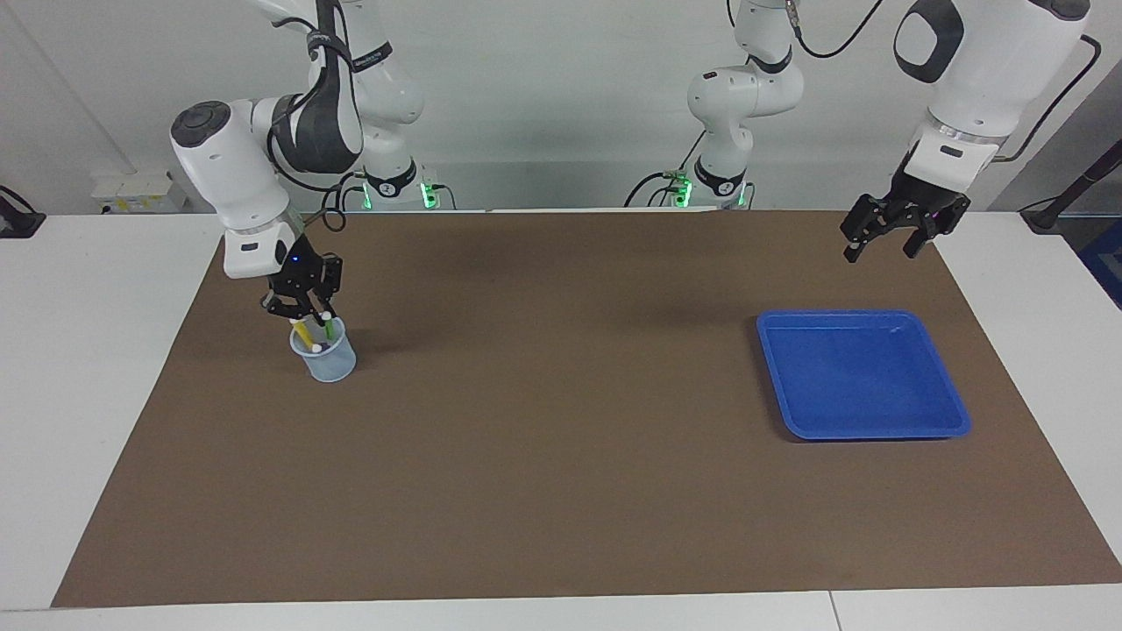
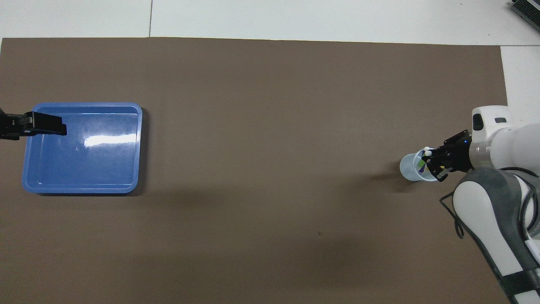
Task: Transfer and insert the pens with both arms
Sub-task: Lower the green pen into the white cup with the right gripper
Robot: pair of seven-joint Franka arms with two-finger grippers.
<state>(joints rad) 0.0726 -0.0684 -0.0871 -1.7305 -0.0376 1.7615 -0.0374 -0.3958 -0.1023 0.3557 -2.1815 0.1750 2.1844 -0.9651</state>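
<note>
A clear plastic cup [image 1: 333,363] [image 2: 406,168] stands on the brown mat toward the right arm's end. A yellow pen [image 1: 302,333] leans in it, beside a pen of which only the whitish cap [image 1: 316,348] shows. From overhead a purple pen [image 2: 417,158] shows inside the cup. The green pen [image 1: 329,330] stands in the cup with its top at my right gripper [image 1: 313,313] [image 2: 431,163], which hangs just above the rim and is shut on it. My left gripper [image 1: 882,247] [image 2: 49,125] waits open in the air near the blue tray.
An empty blue tray [image 1: 863,372] [image 2: 84,169] lies toward the left arm's end. The bases of my two white arms, with green lights [image 1: 394,180] [image 1: 723,175], stand at the table's edge. The brown mat [image 1: 561,456] covers most of the white table.
</note>
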